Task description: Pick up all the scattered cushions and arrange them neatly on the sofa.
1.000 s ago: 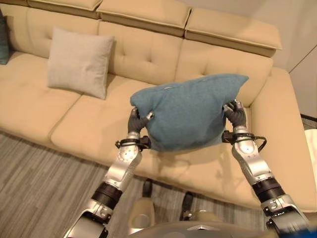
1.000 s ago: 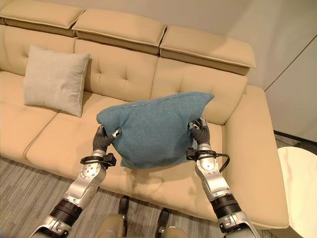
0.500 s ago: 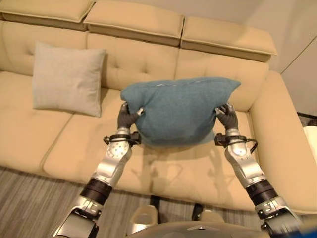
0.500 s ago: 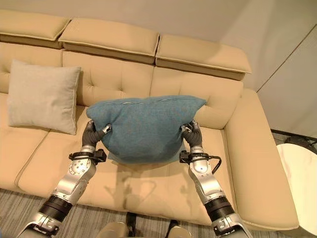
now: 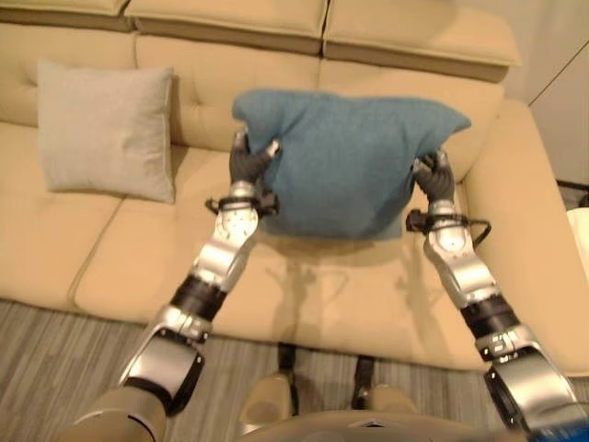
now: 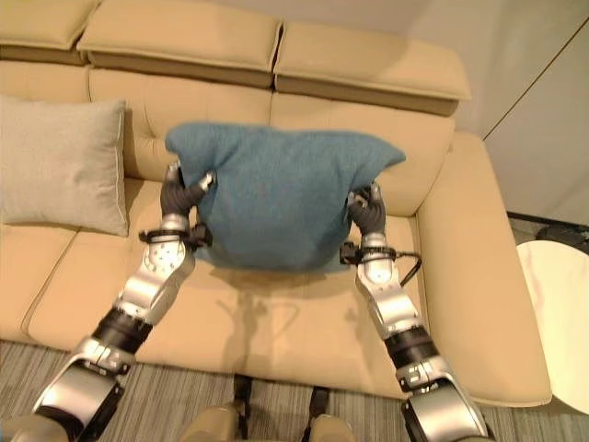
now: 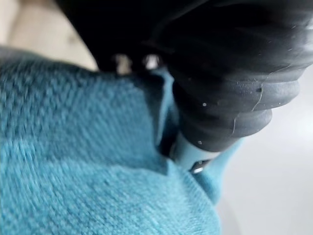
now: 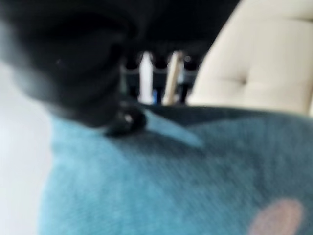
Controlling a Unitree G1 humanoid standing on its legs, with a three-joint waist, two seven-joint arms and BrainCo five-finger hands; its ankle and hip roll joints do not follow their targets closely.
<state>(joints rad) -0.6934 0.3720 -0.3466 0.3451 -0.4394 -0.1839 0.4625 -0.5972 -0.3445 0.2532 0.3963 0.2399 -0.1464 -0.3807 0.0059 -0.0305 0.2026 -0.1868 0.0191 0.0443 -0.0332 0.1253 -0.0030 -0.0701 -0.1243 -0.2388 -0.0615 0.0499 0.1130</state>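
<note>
Gripping blue cushion (image 5: 354,166) with left hand (image 5: 248,164) and right hand (image 5: 436,180) above beige sofa (image 5: 368,295), striped floor (image 5: 55,368) before it.

Silver-grey arms with black elbow bands end in dark ribbed wrist covers, left hand (image 5: 247,164) and right hand (image 5: 436,180) alike.

Both arms reach forward, raised. The left robot hand (image 5: 248,164) and right robot hand (image 5: 434,178) are level, fingers curled, pinching opposite edges of the teal cushion (image 5: 350,166).
</note>
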